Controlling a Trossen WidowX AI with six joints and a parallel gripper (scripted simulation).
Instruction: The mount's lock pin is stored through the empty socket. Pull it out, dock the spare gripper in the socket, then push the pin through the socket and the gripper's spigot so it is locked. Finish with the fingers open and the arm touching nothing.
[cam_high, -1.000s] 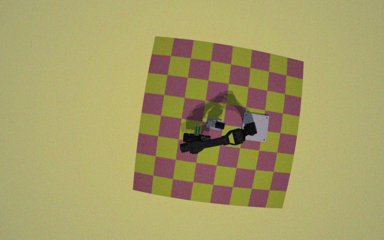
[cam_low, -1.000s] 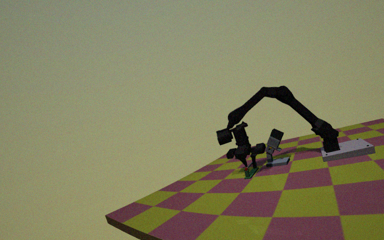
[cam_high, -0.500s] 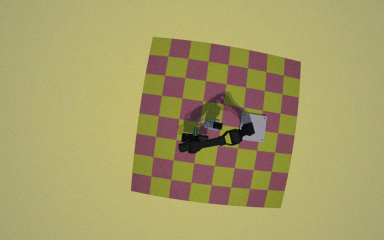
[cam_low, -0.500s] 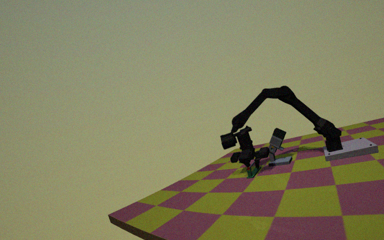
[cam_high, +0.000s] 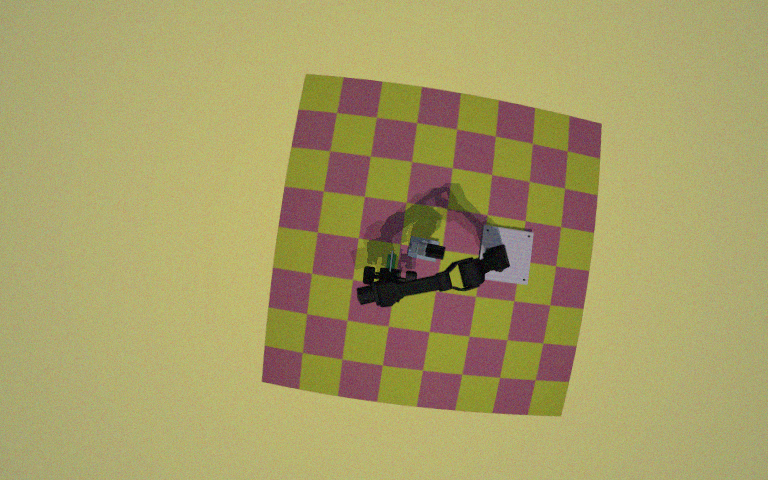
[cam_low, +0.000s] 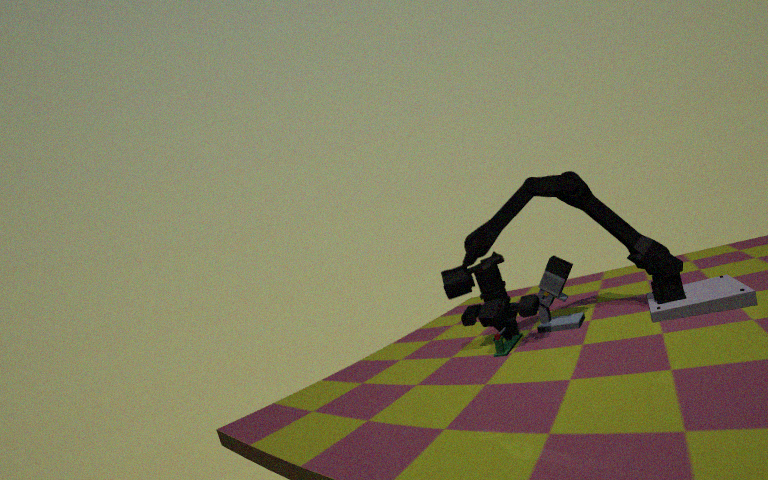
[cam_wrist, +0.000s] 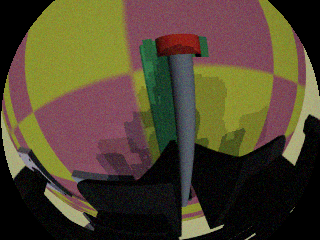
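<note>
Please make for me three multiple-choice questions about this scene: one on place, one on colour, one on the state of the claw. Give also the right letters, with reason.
1. What stands between the green holder and the arm's white base plate?
A) a red bowl
B) a pale stand with a black-topped block
C) a second arm

2. What colour is the grey rod's end piece?
A) blue
B) white
C) red

3. How is the claw?
A) closed on the grey rod
B) wide open, away from the rod
C) closed on the base plate

1 B: the top view shows the stand between them.
2 C: the wrist view shows a red piece at the far end.
3 A: the wrist view shows fingers drawn in at both sides of the rod.
</note>
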